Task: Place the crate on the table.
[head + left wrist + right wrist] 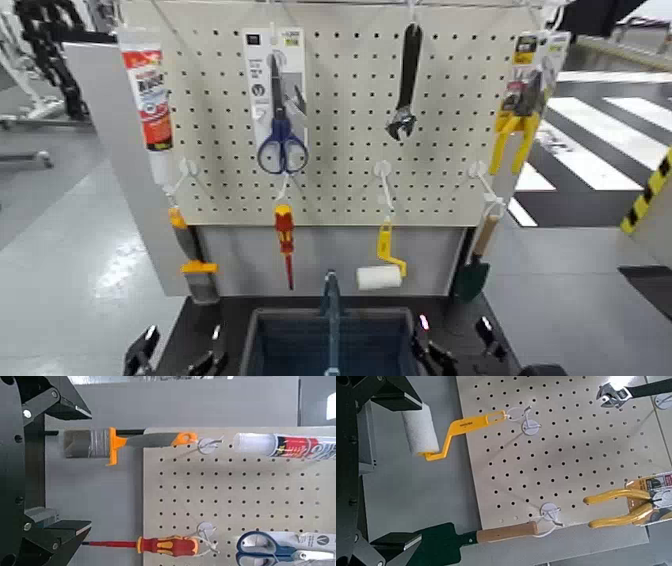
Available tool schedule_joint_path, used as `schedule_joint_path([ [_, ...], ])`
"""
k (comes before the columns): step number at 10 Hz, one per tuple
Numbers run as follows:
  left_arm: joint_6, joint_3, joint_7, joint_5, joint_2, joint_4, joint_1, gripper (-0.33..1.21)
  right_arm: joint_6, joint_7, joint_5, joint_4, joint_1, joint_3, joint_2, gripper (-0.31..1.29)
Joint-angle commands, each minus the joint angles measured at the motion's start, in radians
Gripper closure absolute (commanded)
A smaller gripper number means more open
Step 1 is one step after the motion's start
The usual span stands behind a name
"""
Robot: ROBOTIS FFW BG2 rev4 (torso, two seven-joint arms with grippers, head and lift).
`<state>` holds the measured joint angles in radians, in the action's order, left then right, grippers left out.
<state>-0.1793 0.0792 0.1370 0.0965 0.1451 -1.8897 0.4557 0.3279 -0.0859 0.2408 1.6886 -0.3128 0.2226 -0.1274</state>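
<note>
The dark blue-grey crate [372, 343] with its upright blue centre handle [330, 300] sits at the bottom centre of the head view, on the black table [452, 312] below the pegboard. My left gripper [178, 352] is open to the left of the crate, apart from it. My right gripper [456, 345] is open to the crate's right, close to its rim. In the left wrist view the left gripper [67, 467] stands wide open with nothing between its fingers. The right wrist view shows the right gripper [391, 467] the same way. The crate is out of both wrist views.
The cream pegboard [340, 120] stands right behind the crate, hung with scissors [282, 140], a black wrench [405, 85], yellow pliers [520, 130], a red screwdriver [285, 240], a small paint roller [380, 272], a scraper [195, 270] and a trowel [475, 265]. Grey floor lies on both sides.
</note>
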Motion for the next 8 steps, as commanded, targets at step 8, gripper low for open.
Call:
schedule_joint_path([
  [8, -0.02, 0.04, 0.056, -0.003, 0.022, 0.026, -0.008, 0.12, -0.001, 0.0, 0.0, -0.007, 0.001, 0.003, -0.003, 0.14],
])
